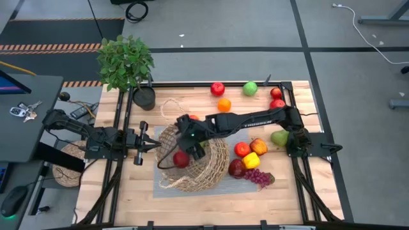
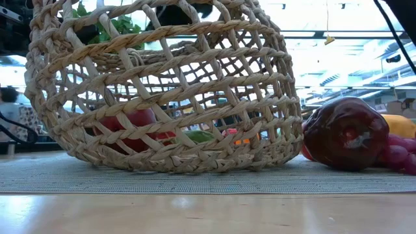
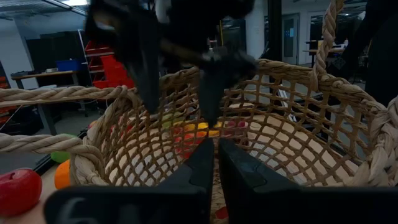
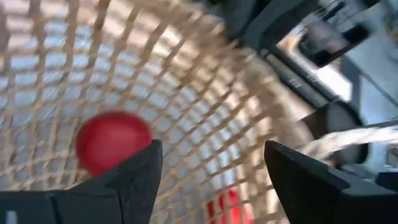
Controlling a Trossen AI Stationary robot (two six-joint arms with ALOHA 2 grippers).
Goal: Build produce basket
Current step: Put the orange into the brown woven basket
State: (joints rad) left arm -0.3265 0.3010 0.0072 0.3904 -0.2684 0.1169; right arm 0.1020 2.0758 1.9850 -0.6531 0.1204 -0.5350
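Basket (image 1: 195,163) of open tan wicker stands upright on a grey mat (image 1: 166,185) at the middle of the table, its mouth facing up. The right gripper (image 1: 192,144) hangs over the mouth with its fingers spread and nothing between them; in the right wrist view a red apple (image 4: 112,142) sits loose on the weave just beyond the dark fingertips (image 4: 140,168), apart from them. The left gripper (image 1: 148,145) waits just outside the rim, its two fingers pressed together and empty.

More produce lies on the right side of the table: a cluster just beside the basket holding a dark red apple (image 1: 237,168), a yellow piece (image 1: 251,160) and purple grapes (image 1: 259,177), with a green pear (image 1: 279,137) a little farther right. A green apple (image 1: 250,88) and an orange (image 1: 223,105) sit close together near the far edge, with a potted plant (image 1: 126,62) off to their left.

By its look the basket is light and springy, likely to tip or slide when nudged, so the thick rope rim seems the safest hold. The apples appear smooth, hard and round, apt to slip; a grip across the widest part suits them. The grapes look soft and lumpy and would want a gentle squeeze around the bunch.
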